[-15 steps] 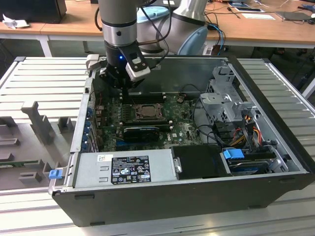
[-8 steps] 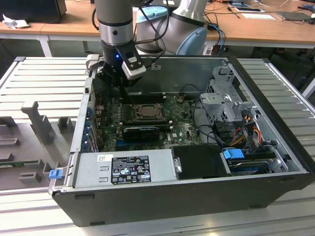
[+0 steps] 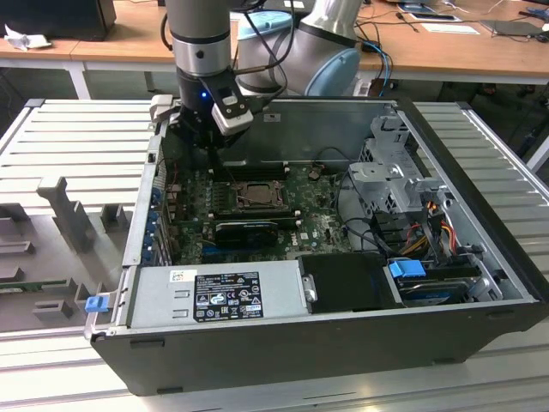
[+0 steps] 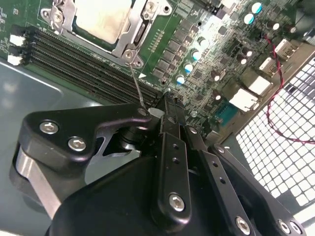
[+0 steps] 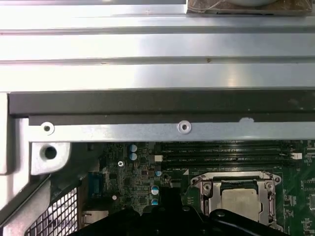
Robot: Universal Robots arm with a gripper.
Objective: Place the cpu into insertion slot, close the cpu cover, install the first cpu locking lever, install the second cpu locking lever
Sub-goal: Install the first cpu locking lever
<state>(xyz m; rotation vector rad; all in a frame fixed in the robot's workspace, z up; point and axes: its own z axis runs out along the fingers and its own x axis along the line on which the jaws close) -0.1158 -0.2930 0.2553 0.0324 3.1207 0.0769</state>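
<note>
The claw (image 4: 166, 105) looks pinched together beside the thin locking lever (image 4: 137, 81); the cpu (image 3: 255, 196) sits socketed at its four o'clock in the exterior view. Slipping off that springy wire could gouge the board (image 4: 197, 64).

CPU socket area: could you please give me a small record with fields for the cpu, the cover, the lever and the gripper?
cpu: in the insertion slot, pale face up
cpu cover: down around the cpu, face showing through its window
locking lever: thin wire, sticking out from a socket corner
gripper: low over the motherboard beside the socket, at the lever's free end
</note>
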